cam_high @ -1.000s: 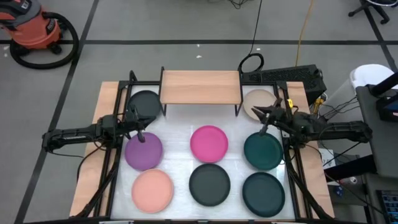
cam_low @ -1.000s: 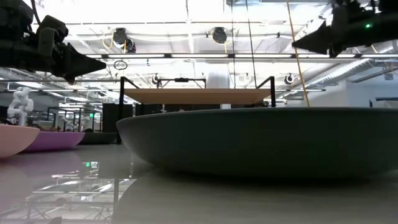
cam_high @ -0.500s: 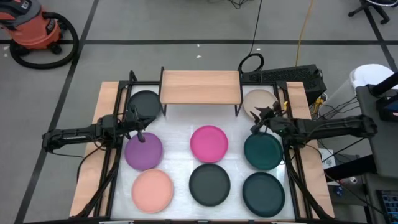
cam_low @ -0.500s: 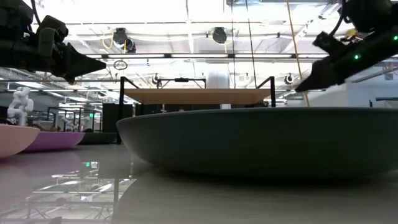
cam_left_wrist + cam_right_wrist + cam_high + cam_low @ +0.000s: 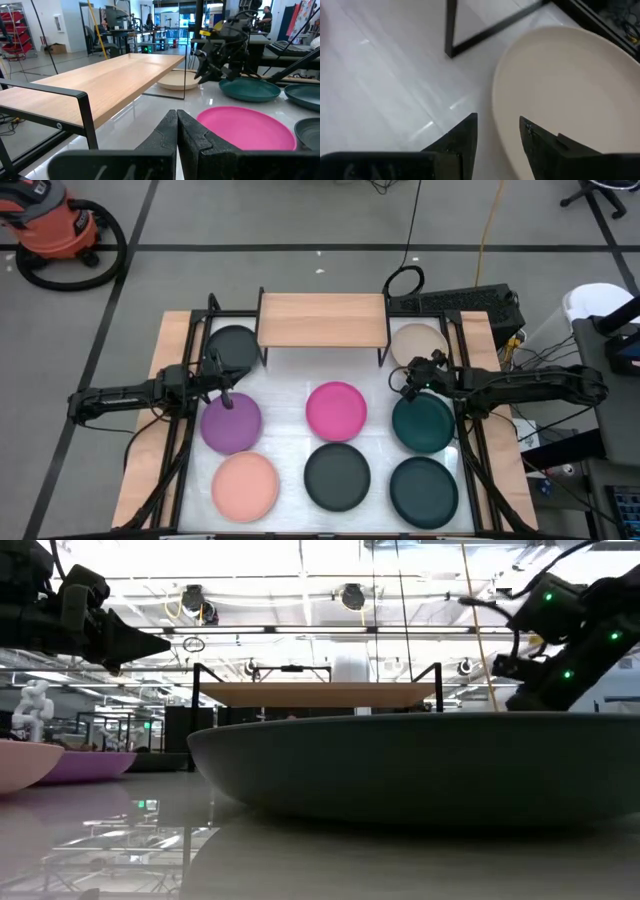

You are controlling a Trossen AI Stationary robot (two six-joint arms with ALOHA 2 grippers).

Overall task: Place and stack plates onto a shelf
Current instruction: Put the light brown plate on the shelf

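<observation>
white table [image 5: 285, 385], shelf [image 5: 322, 319], eight plates [image 5: 336, 411]

Bright overhead lighting; glare on table [image 5: 150, 840].

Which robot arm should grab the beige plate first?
Probably the right. The right gripper hangs open at the rim of the beige plate, while the left gripper, shut, sits far across the table by the purple plate.

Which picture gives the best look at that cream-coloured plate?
The high view: the beige plate shows nearly whole. The right wrist view shows one edge close up, the left wrist view a distant sliver, the low view nothing clear.
</observation>
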